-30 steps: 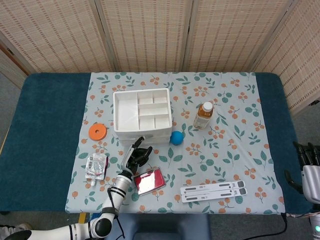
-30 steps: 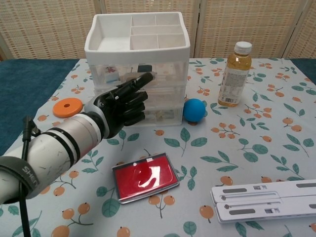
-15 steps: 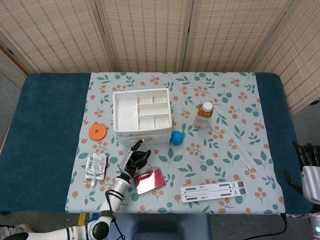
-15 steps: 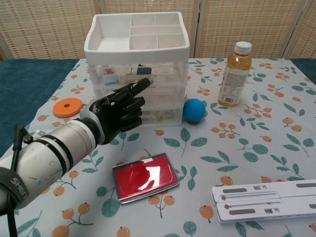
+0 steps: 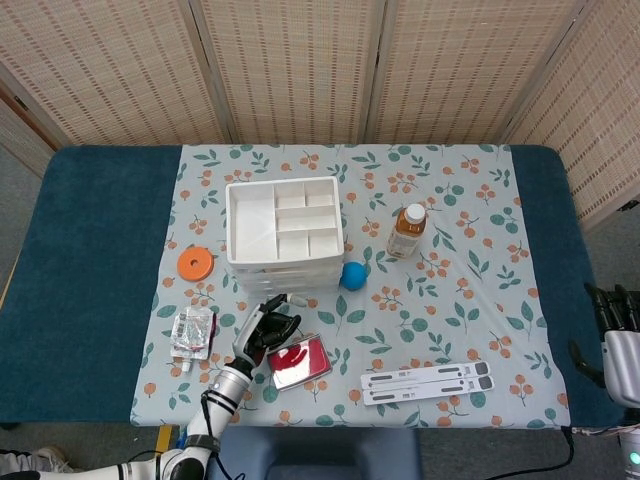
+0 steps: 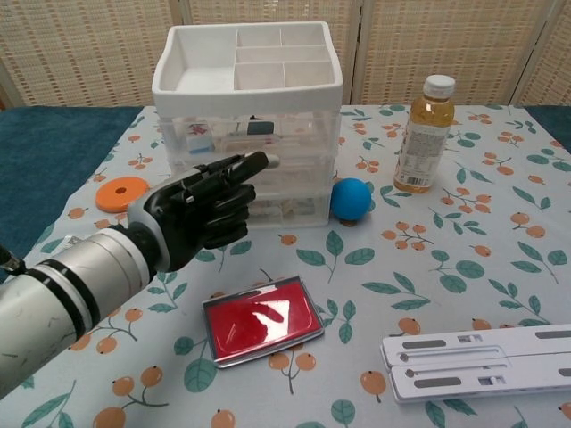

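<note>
Left hand [image 6: 201, 209] hovers with fingers curled on nothing; ahead, the drawer unit [image 6: 247, 134] looks rigid, light plastic (slick fronts), best hooked at a drawer lip.

white drawer organizer [image 6: 247, 134] (upright; open-topped)
</note>
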Tool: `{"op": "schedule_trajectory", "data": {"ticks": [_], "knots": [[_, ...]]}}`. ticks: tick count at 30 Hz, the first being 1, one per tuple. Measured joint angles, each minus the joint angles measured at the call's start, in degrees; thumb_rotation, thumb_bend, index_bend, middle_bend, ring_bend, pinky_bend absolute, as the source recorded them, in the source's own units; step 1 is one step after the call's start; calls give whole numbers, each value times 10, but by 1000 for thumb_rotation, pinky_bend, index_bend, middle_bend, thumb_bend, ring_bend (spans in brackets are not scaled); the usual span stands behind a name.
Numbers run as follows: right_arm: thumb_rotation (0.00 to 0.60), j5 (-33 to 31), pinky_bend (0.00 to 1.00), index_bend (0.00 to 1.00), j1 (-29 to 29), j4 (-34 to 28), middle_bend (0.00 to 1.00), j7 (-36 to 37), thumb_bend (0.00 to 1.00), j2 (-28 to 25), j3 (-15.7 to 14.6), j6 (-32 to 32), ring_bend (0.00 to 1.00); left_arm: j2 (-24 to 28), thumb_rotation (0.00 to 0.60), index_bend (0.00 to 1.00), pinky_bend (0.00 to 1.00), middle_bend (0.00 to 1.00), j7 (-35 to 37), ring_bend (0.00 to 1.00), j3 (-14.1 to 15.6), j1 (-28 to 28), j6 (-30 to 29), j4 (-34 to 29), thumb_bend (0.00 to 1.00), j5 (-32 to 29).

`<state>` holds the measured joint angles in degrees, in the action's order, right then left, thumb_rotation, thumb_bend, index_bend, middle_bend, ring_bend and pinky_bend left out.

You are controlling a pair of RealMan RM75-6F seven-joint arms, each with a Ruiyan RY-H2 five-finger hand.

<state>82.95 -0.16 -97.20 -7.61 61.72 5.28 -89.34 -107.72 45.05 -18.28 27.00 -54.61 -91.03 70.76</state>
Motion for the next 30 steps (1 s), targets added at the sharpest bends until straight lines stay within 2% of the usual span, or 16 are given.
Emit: {"op": "schedule_trajectory", "data": {"ticks": [5, 11, 21, 30], "knots": [[600, 5, 107, 33, 1, -6, 137, -6, 372, -7, 5, -8, 62, 43, 600, 366, 1000, 946, -49, 1000, 31, -5, -23, -12, 325, 65], [600, 7, 106, 33, 3, -8, 137, -9, 373, -10, 7, -8, 62, 97, 600, 307, 1000, 945, -151, 1000, 45, -3, -59, -15, 325, 115], [600, 7, 107, 33, 9, -1, 138, -4, 373, -2, 6, 1, 62, 155, 600, 254, 1000, 945, -336, 1000, 37, 0, -121, -3, 324, 124], [600, 7, 106, 33, 7, 0, 138, -2, 373, -3, 6, -3, 62, 146, 600, 253, 1000, 945, -400, 1000, 44, 8, -152, 22, 324, 117]]}}
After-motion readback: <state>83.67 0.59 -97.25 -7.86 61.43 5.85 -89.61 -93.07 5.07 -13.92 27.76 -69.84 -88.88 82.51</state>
